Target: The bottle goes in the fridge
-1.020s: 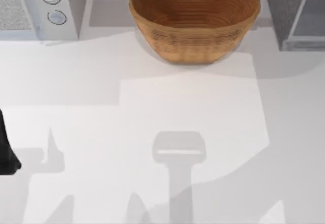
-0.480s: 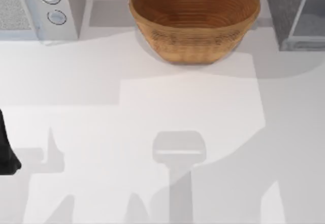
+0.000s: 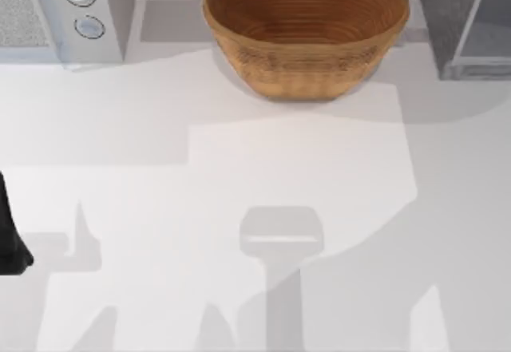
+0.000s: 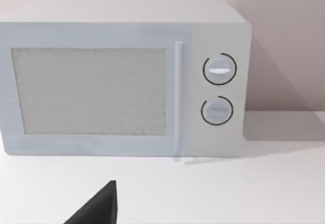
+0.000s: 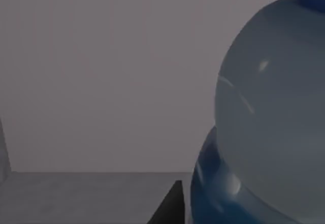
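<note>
The white desk (image 3: 239, 152) holds a basket (image 3: 306, 33) with the fridge (image 3: 463, 17) at its far right corner, where the right gripper's jaws, their state impossible to tell, should set the bottle (image 5: 269, 117), close before the wrist camera in dim grey surroundings, down upright and gently.

Broad grey shadow spreads across the right side of the white counter (image 3: 239, 152): over the past second its slanted edge has crept leftward, and the bright patch at the near right edge has grown taller. The shadow's upper lobe below the dark grey speckled fridge (image 3: 447, 17) has stayed put.
</note>
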Robot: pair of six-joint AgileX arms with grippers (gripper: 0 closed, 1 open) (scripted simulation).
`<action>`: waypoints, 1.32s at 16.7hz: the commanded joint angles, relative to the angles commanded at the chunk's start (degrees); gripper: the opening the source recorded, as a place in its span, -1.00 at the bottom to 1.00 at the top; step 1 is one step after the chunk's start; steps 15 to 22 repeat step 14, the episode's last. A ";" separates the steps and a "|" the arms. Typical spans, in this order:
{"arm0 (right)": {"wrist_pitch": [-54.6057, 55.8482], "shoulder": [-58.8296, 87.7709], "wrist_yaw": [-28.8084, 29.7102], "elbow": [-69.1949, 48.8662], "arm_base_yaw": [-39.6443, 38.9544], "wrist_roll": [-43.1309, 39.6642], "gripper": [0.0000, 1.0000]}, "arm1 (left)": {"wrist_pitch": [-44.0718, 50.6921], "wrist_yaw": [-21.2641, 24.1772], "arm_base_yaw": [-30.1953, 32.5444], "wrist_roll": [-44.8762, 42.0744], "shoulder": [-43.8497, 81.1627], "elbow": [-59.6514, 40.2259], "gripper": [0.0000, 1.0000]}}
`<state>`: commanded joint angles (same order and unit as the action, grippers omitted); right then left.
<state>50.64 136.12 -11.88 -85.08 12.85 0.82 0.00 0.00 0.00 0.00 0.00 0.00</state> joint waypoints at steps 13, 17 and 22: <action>0.00 0.00 0.00 0.00 0.00 0.00 1.00 | 0.00 0.00 0.00 0.00 0.00 0.00 1.00; 0.00 0.00 0.00 0.00 0.00 0.00 1.00 | 0.00 0.00 0.00 0.00 0.00 0.00 1.00; 0.00 0.00 0.00 0.00 0.00 0.00 1.00 | 0.00 0.00 0.00 0.00 0.00 0.00 1.00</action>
